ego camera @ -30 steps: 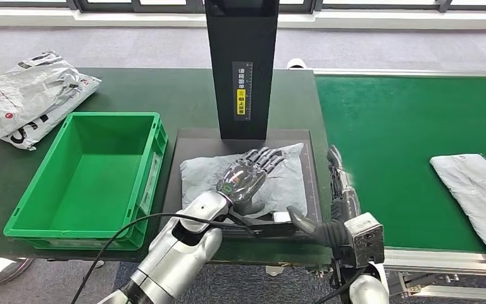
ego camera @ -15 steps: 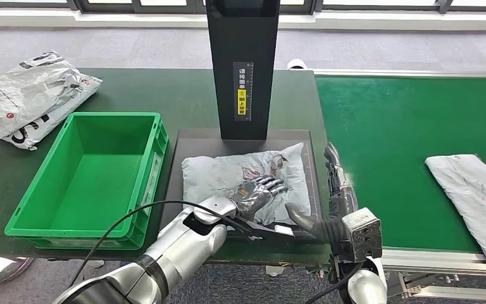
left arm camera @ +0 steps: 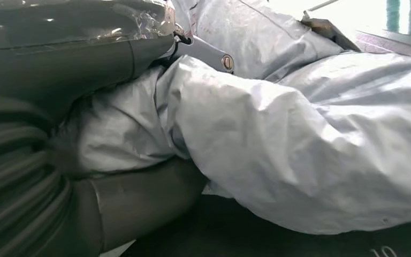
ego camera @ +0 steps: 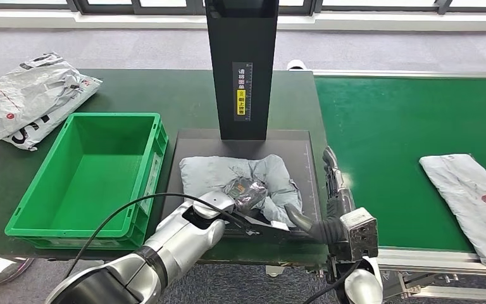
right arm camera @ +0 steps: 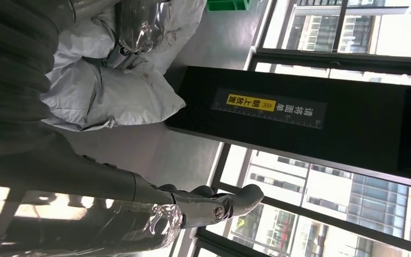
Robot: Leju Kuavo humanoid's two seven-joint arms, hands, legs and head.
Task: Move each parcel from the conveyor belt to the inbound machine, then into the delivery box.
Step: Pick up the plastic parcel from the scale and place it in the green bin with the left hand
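Crinkled grey plastic parcel point(ego camera: 272, 183) bunches inside the left hand point(ego camera: 243, 192)'s tight grip.

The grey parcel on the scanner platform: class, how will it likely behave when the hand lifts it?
Probably floppy: the grey parcel bunches and creases around the left hand. Likely light, since soft folds puff up. Its glossy film may slip, so the ends could sag.

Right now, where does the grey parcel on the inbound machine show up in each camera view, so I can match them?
Head view: the grey parcel lies bunched on the machine's dark platform, low centre, gripped by the left hand.
Left wrist view: it billows across most of the picture.
Right wrist view: it sits upper left.
Shared landmark: the black scanner column, seen in head and right wrist views.
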